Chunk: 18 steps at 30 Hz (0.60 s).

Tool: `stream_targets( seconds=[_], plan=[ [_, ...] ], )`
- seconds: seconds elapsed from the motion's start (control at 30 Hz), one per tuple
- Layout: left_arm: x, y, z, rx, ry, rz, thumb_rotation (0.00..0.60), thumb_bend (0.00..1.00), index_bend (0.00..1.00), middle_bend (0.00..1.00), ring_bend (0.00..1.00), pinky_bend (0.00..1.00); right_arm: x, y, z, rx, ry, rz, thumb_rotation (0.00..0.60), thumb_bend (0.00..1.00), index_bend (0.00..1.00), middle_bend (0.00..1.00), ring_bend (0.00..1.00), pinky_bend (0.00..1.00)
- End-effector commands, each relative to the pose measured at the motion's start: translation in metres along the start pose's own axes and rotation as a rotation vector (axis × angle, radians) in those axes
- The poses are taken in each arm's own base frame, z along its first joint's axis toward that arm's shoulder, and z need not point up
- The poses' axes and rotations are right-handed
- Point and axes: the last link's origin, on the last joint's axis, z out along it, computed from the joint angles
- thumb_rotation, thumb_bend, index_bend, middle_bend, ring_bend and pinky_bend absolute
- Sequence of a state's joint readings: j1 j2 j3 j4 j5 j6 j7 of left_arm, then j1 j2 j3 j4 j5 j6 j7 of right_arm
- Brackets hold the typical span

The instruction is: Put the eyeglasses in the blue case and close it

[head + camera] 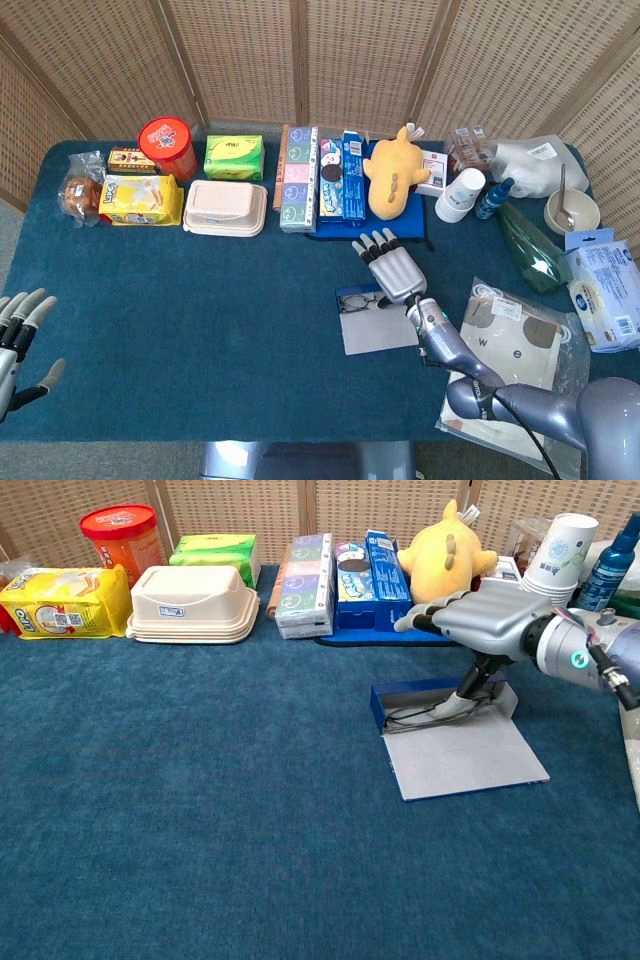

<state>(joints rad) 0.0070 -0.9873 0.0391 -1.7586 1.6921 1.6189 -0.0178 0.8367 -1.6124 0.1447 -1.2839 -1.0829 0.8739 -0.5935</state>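
The blue case (378, 701) lies open on the blue cloth, its grey lid (465, 762) flat toward me. The thin-framed eyeglasses (413, 716) lie in the case's tray, against the lid edge. My right hand (490, 620) hovers palm-down over the case with its fingers spread, and its thumb reaches down onto the glasses' right end. In the head view the right hand (395, 270) covers only the upper right part of the case (376, 330), and the eyeglasses (354, 302) peek out to its left. My left hand (16, 336) hangs off the table's left front corner, fingers apart, holding nothing.
Along the back stand a yellow plush (440, 555), snack boxes (345, 570), a cream lunchbox (192, 602), a red tub (120, 538), stacked paper cups (560, 565) and a blue bottle (610, 565). A plastic-bagged item (515, 350) lies right of the case.
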Motion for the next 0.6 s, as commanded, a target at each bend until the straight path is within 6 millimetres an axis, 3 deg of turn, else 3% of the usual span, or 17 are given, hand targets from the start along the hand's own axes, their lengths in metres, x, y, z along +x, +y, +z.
stream_targets(
  seconds=[0.03, 0.2, 0.3, 0.6],
  plan=[
    [0.000, 0.000, 0.000, 0.000, 0.000, -0.001, 0.600, 0.31, 0.06, 0.06, 0.00, 0.00, 0.000, 0.000, 0.002, -0.005, -0.004, -0.007, 0.298, 0.02, 0.00, 0.00, 0.00, 0.05],
    [0.000, -0.001, 0.000, -0.001, 0.000, -0.005, 0.600, 0.31, 0.06, 0.06, 0.00, 0.00, -0.001, 0.001, -0.002, -0.011, -0.026, -0.006, 0.301, 0.02, 0.00, 0.01, 0.00, 0.05],
    [-0.001, -0.001, 0.000, -0.006, -0.004, -0.008, 0.600, 0.31, 0.06, 0.06, 0.00, 0.00, 0.001, -0.001, -0.007, -0.005, -0.044, 0.012, 0.333, 0.03, 0.00, 0.02, 0.00, 0.05],
    [-0.001, -0.001, 0.000, -0.014, 0.003, -0.016, 0.600, 0.31, 0.06, 0.06, 0.00, 0.00, 0.022, -0.008, -0.020, 0.029, -0.092, 0.086, 0.371, 0.04, 0.00, 0.07, 0.00, 0.05]
  ],
)
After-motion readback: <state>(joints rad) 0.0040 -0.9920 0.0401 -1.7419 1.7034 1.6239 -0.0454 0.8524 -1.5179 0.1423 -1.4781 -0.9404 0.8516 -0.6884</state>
